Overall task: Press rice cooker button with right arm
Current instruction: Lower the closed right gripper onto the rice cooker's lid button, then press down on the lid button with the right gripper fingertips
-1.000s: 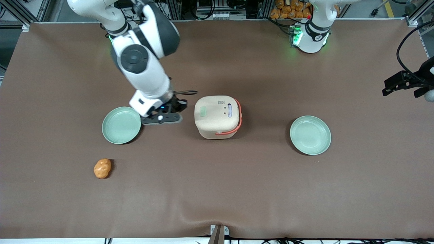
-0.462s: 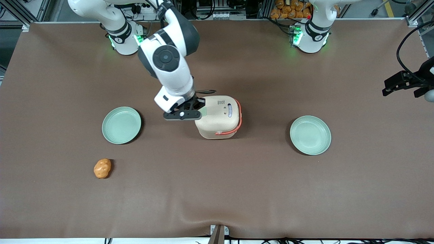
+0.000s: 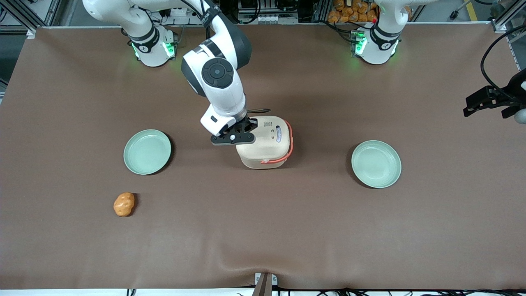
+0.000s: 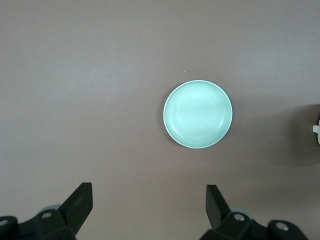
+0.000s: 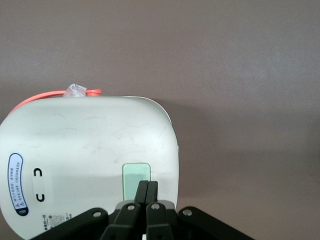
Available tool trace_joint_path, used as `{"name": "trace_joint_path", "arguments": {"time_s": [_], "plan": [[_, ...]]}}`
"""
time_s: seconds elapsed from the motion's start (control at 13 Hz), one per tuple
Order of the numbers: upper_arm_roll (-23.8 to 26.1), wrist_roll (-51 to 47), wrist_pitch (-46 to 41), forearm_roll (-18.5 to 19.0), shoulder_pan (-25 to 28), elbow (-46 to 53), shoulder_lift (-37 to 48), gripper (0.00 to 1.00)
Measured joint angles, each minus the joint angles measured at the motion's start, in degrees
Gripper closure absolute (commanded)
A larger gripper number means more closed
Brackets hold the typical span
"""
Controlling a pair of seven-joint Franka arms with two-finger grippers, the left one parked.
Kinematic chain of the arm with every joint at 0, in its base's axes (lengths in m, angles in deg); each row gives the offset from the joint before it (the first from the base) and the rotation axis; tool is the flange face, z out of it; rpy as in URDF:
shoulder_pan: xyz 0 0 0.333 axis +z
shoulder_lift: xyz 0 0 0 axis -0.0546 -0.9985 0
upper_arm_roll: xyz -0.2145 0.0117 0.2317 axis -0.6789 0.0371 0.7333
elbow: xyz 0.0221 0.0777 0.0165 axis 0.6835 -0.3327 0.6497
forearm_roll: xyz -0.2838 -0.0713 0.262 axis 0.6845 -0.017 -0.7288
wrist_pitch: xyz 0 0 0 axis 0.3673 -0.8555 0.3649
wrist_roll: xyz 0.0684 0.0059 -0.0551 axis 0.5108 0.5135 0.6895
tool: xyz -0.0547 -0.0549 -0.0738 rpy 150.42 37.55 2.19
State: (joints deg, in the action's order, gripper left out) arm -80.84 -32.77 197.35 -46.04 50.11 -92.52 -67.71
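The cream rice cooker with its coral-orange handle stands near the table's middle, lid closed. It also shows in the right wrist view. The small pale green button sits on the lid near one edge; in the front view the gripper hides it. My right arm reaches over the cooker. Its black gripper is shut, fingers pressed together with nothing between them, and the tips are over the button's edge. In the front view the gripper hangs over the lid's edge toward the working arm's end.
A pale green plate lies beside the cooker toward the working arm's end, another plate toward the parked arm's end, also in the left wrist view. A small orange lumpy object lies nearer the front camera than the first plate.
My right arm has swung from beside the plate at the working arm's end over to the cooker. The gripper now covers the button, which showed bare a second ago.
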Motion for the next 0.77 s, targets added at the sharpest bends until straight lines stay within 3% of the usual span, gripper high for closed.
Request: {"name": "trace_joint_path", "arguments": {"time_s": [0.77], "plan": [[0.0, -2.6, 2.2, 0.0, 1.2, 0.0, -1.8, 1.00]]}}
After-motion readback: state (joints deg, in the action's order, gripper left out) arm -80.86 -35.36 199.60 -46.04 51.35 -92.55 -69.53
